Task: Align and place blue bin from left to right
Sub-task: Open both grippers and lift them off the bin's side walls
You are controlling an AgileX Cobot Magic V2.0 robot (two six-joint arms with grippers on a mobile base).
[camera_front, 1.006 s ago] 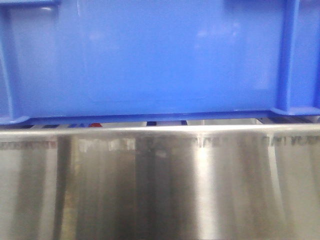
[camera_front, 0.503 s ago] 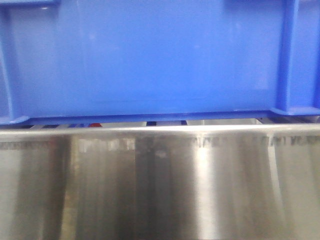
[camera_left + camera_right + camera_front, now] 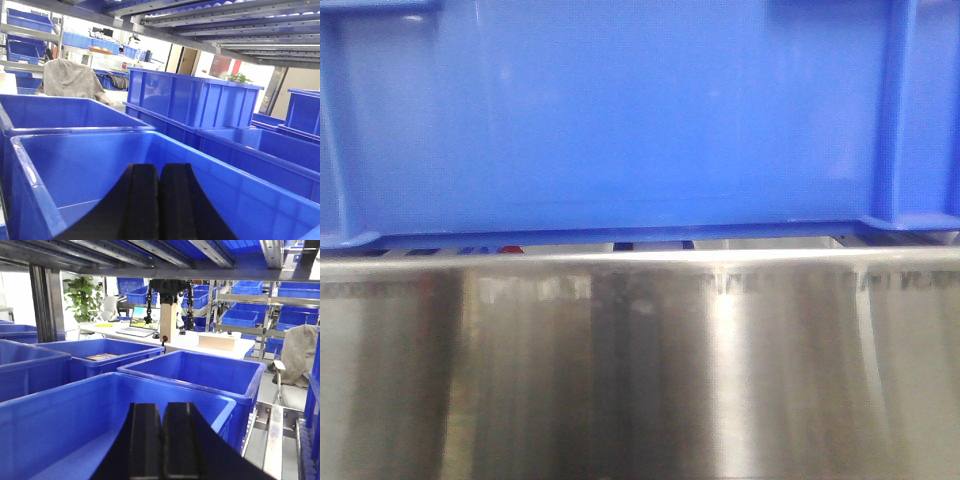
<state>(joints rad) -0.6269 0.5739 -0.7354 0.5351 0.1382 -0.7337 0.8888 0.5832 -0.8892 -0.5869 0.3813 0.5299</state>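
- The blue bin (image 3: 620, 120) fills the upper front view: smooth, glossy plastic wall with a raised vertical rib at its right, sitting just above a brushed stainless steel panel (image 3: 640, 370).
- Left end effector (image 3: 159, 200): matte black pads pressed together, holding nothing, above a bin's smooth interior.
- Right end effector (image 3: 162, 445): pads likewise closed, empty.

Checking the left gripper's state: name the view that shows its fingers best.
The left wrist view: the left gripper fills the foreground, its black fingers pressed together above the blue bin. The front view shows only a bin wall and steel; the right wrist view shows the other gripper.
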